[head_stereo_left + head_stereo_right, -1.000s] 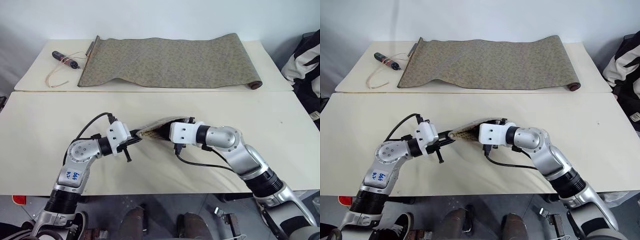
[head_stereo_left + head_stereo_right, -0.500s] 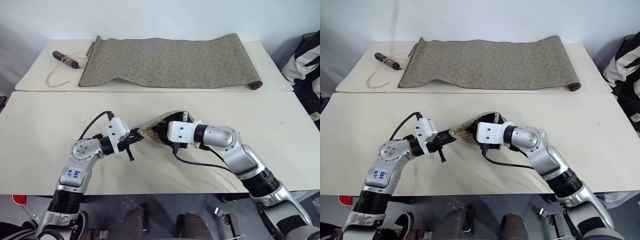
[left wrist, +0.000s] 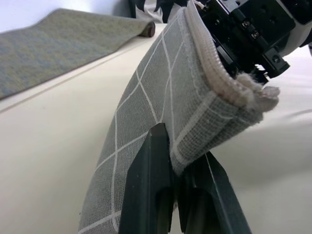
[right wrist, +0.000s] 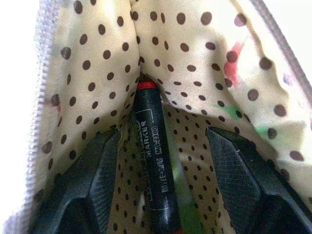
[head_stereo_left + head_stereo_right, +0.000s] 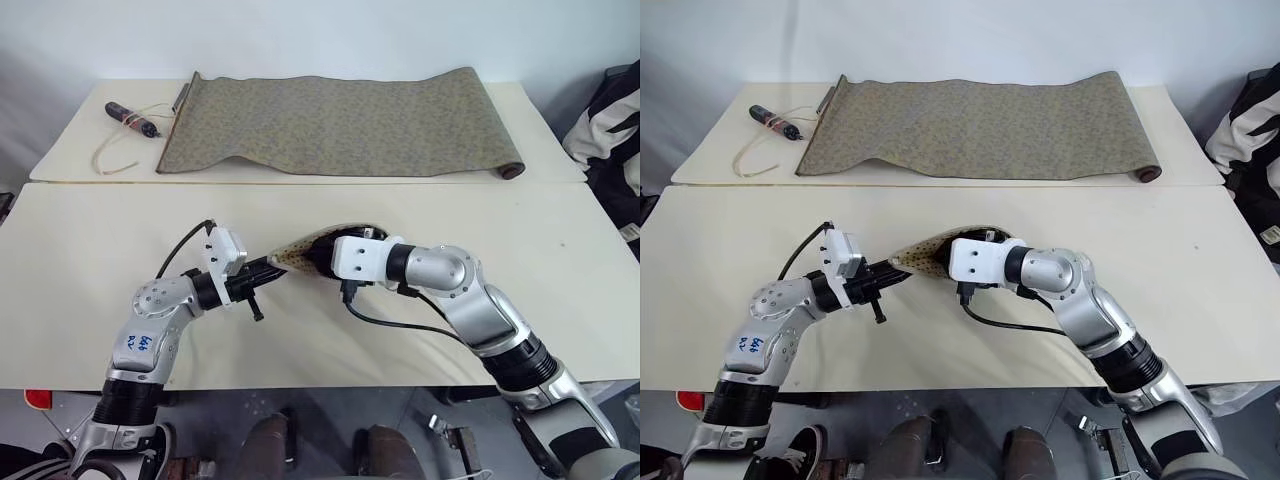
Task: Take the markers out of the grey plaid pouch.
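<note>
1. On the near cream table (image 5: 90, 260), the left gripper (image 3: 178, 192) is pinching one end of the grey plaid fabric pouch (image 3: 161, 112).
2. Inside its dotted tan lining, the right gripper (image 4: 163, 161) is spreading unclenched fingers around a black, red-ended marker (image 4: 153, 161).
3. Behind, an olive patterned cloth roll (image 5: 330, 125) is lying.

**Pouch between two grippers**

The pouch (image 5: 300, 253) hangs over the near surface (image 5: 90, 240), the left gripper (image 5: 262, 272) at its left end and the right gripper (image 4: 161, 185) inside, flanking a marker (image 4: 153, 161). Behind lies a cloth roll (image 5: 340, 125).
</note>
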